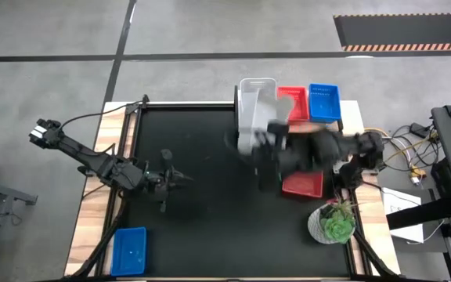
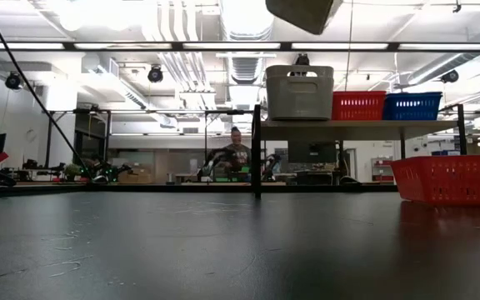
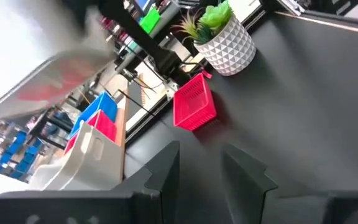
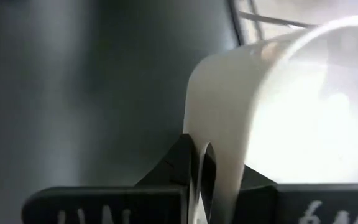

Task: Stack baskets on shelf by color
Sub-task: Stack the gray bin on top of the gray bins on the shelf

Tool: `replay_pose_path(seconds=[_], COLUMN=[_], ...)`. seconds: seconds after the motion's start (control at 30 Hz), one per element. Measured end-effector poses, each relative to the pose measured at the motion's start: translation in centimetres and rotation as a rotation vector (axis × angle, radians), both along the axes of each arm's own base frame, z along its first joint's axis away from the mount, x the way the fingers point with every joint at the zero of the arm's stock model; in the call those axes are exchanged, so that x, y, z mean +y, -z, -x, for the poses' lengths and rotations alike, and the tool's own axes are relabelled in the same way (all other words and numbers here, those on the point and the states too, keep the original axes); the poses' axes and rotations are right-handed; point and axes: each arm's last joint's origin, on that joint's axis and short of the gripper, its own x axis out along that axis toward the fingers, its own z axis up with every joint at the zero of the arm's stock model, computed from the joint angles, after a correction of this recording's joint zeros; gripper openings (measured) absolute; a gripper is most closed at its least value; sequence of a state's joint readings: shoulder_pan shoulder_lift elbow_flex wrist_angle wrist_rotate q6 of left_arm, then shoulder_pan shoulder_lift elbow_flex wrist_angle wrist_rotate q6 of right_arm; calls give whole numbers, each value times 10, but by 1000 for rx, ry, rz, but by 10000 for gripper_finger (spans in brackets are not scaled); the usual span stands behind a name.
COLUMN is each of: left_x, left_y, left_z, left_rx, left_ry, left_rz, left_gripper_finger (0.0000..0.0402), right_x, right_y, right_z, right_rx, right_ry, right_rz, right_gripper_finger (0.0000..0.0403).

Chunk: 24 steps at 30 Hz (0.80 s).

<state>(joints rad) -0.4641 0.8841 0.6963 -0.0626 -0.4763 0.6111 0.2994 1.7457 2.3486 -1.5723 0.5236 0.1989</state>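
Right gripper [image 4: 199, 171] is clamped on the wall of a white/grey rectangular open-top plastic basket [image 4: 278, 118], pinching the thin rim, carrying it in the air just near of the shelf's left end; in the high view the held basket [image 1: 250, 138] shows blurred.

Light-wood shelf board on black metal frame [image 2: 357, 129] stands at the far right of the black tabletop [image 1: 202, 172]. On it, left to right: white/grey basket [image 2: 299, 92], red plastic basket [image 2: 358, 106], blue plastic basket [image 2: 412, 106].

Another red mesh-walled basket [image 1: 302, 183] sits on the table near of the shelf, beside a round white pot with green plant [image 1: 331, 222]. A blue basket [image 1: 130, 251] lies at the near left corner.

Left gripper [image 3: 201, 168] hovers over the table's left-middle, jaws narrowly apart, empty, idle.

Handling judgement: baskets look light, stiff, thin-walled, smooth so a bit slippery; a rim pinch lets them swing or tilt. Best hold is mid-wall on a short side, near the handle cut-out. White one is deeper, should nest into the white on the shelf if kept level.
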Motion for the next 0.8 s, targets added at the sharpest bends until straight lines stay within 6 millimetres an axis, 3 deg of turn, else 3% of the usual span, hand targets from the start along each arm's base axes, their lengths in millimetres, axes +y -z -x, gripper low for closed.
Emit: replay_pose_path(seconds=[0.23,0.47,0.6,0.8], left_x=[2,16,24,31], left_y=[6,12,9,8], left_z=[-3,-1,3,2], left_rx=[21,-7,-31,-34], left_ry=[-3,-58,-97,-131], left_rz=[-65,-78,-56,-50], left_gripper_finger=[92,92,92,92], right_x=[-87,-158,-183,-201], right_y=[-13,-7,-2,4], right_z=[5,8,10,10], right_rx=[49,100,115,140], right_ry=[75,101,94,79], right_rz=[51,-65,-122,-134], right_gripper_finger=[8,8,8,8])
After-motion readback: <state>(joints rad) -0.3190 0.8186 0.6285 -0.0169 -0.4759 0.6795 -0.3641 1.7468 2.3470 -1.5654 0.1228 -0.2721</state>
